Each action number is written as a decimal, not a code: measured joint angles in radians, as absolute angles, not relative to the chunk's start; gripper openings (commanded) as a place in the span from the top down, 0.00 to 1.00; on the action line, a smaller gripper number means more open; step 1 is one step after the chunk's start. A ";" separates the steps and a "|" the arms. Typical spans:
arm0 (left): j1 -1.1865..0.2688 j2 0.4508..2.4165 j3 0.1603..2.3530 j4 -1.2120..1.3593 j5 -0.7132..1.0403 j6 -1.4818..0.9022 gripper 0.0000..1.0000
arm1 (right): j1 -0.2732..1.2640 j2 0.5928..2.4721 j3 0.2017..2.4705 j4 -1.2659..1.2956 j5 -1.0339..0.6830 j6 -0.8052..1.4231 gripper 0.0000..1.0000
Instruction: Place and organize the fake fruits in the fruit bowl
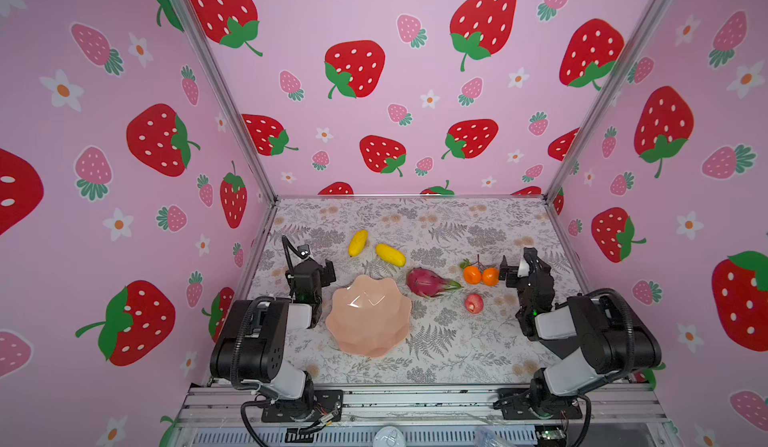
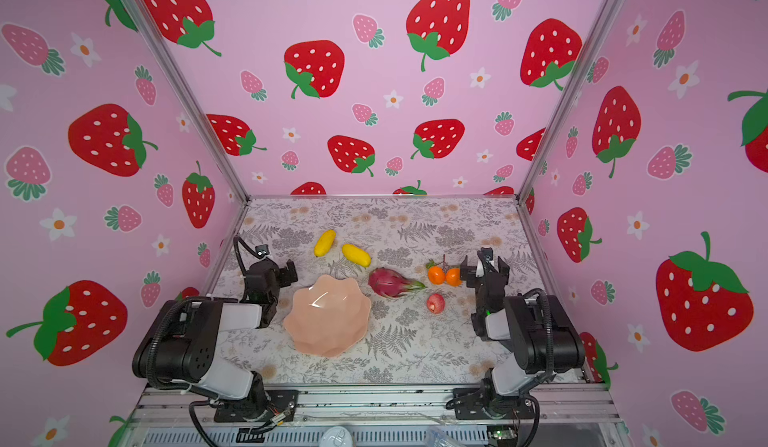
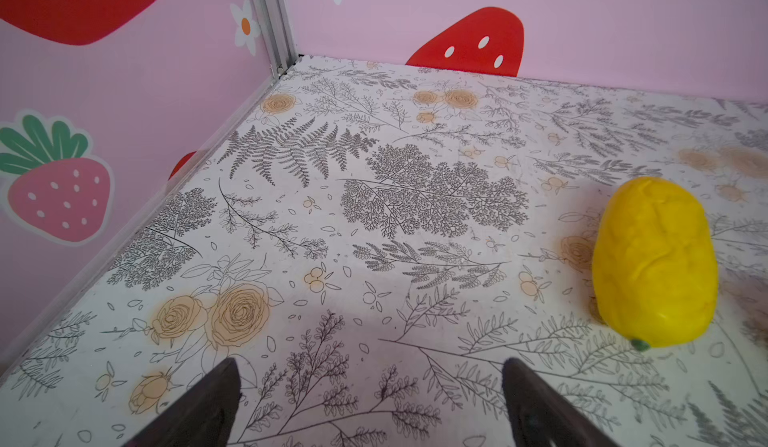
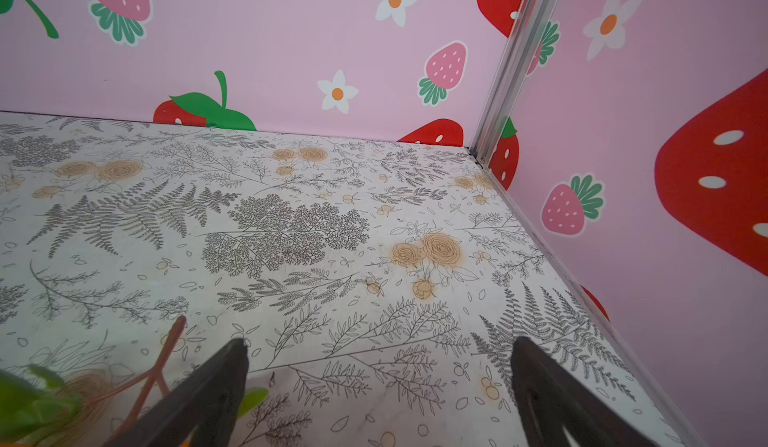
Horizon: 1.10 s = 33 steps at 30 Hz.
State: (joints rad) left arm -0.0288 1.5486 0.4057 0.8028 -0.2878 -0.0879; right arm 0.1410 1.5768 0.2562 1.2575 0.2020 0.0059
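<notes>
Strawberry-print walls (image 1: 374, 70) close in a floral tabletop (image 1: 457, 353), and every fruit lies on that tabletop, none in the bowl. In both top views the peach-pink fruit bowl (image 1: 353, 339) sits left of the middle, empty, with only a glint of light inside.

Taking the bowl as the clock's centre:
- One yellow oblong fruit (image 1: 358, 243) lies at 12 o'clock, apart from the rim.
- The second yellow oblong fruit (image 1: 390, 255) lies at 1 o'clock, near the first but not touching it.
- The dragon fruit (image 1: 426, 282) lies at 2 o'clock, close to the rim.
- The joined leafy oranges (image 1: 481, 275) lie farther out, between 2 and 3 o'clock.
- The small red-pink apple (image 1: 473, 302) lies at 3 o'clock, well apart.

The left gripper (image 1: 329, 272) stands at 10 o'clock of the bowl, fingers spread and holding nothing. Its wrist view shows bare tabletop between the fingers and a yellow fruit off to one side.

The right gripper (image 1: 505, 272) stands just beside the oranges, at their 3 o'clock, jaws wide and empty. Its wrist view catches a green leaf and a reddish stem by one finger.

By my reading the task has not begun: all five pieces are left to lift in and arrange. The oranges look nearest to a first pick.
</notes>
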 measured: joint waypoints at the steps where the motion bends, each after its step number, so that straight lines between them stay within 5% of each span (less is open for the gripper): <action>1: -0.029 1.549 0.406 0.803 -0.288 -0.088 0.01 | 0.141 1.577 0.256 1.258 0.202 0.006 0.01; 33: -0.031 1.523 0.413 0.752 -0.290 -0.087 0.02 | 0.141 1.541 0.245 1.241 0.220 0.010 0.01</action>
State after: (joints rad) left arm -0.0315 1.5227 0.4126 0.7517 -0.2897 -0.0872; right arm 0.1410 1.5406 0.2451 1.2411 0.2195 0.0105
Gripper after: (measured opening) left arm 0.989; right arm 0.994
